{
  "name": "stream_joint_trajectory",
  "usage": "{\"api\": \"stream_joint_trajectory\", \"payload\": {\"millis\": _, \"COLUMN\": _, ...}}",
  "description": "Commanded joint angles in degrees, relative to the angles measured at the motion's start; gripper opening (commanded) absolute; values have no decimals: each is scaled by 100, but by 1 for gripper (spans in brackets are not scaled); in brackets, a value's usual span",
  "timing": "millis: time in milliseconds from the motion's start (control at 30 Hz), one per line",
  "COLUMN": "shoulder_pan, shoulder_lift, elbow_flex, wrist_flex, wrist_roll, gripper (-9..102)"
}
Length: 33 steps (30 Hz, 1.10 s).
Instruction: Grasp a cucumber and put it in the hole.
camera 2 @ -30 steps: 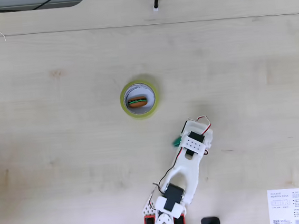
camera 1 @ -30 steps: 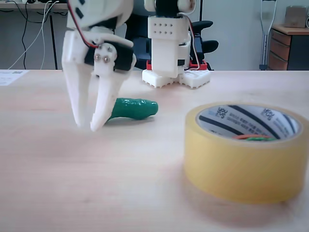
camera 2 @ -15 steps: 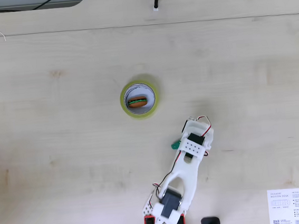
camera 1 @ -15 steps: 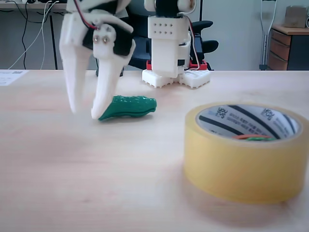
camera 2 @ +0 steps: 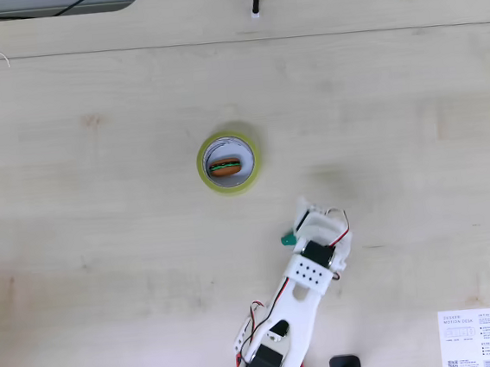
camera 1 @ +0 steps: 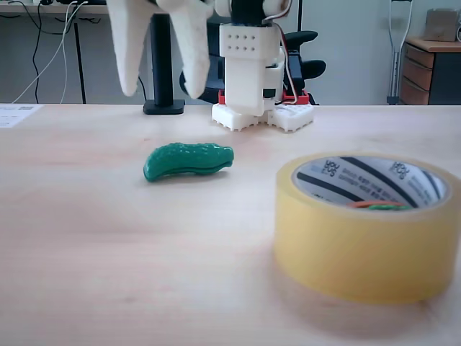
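Gripper hung above the table, fingers apart and empty. Cucumber lay flat on the wood below it, well apart from the tape roll. Hole held an orange piece.

White arm raised, jaws parted, pointing downward.

Pale wood-grain counter. Orange piece with a green bit inside the tape roll. Printed sheet with QR code at lower-right corner from above. Black stand, wooden drawers, crutch behind.
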Motion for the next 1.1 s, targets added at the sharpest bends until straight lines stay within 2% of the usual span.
{"api": "stream_joint_trajectory", "payload": {"millis": 0, "shoulder_pan": 26, "shoulder_lift": 404, "elbow_flex": -35, "wrist_flex": 712, "wrist_roll": 510, "gripper": 37}}
{"api": "stream_joint_trajectory", "payload": {"millis": 167, "shoulder_pan": -9, "shoulder_lift": 404, "elbow_flex": -35, "wrist_flex": 1459, "wrist_roll": 1257, "gripper": 44}}
{"api": "stream_joint_trajectory", "payload": {"millis": 467, "shoulder_pan": -202, "shoulder_lift": -387, "elbow_flex": -9, "wrist_flex": 1898, "wrist_roll": 1582, "gripper": 35}}
{"api": "stream_joint_trajectory", "payload": {"millis": 767, "shoulder_pan": -255, "shoulder_lift": -1336, "elbow_flex": -53, "wrist_flex": 1696, "wrist_roll": 1749, "gripper": 39}}
{"api": "stream_joint_trajectory", "payload": {"millis": 867, "shoulder_pan": -343, "shoulder_lift": -1529, "elbow_flex": -70, "wrist_flex": 1529, "wrist_roll": 1907, "gripper": 44}}
{"api": "stream_joint_trajectory", "payload": {"millis": 1067, "shoulder_pan": -413, "shoulder_lift": -1863, "elbow_flex": -246, "wrist_flex": 1151, "wrist_roll": 2171, "gripper": 40}}
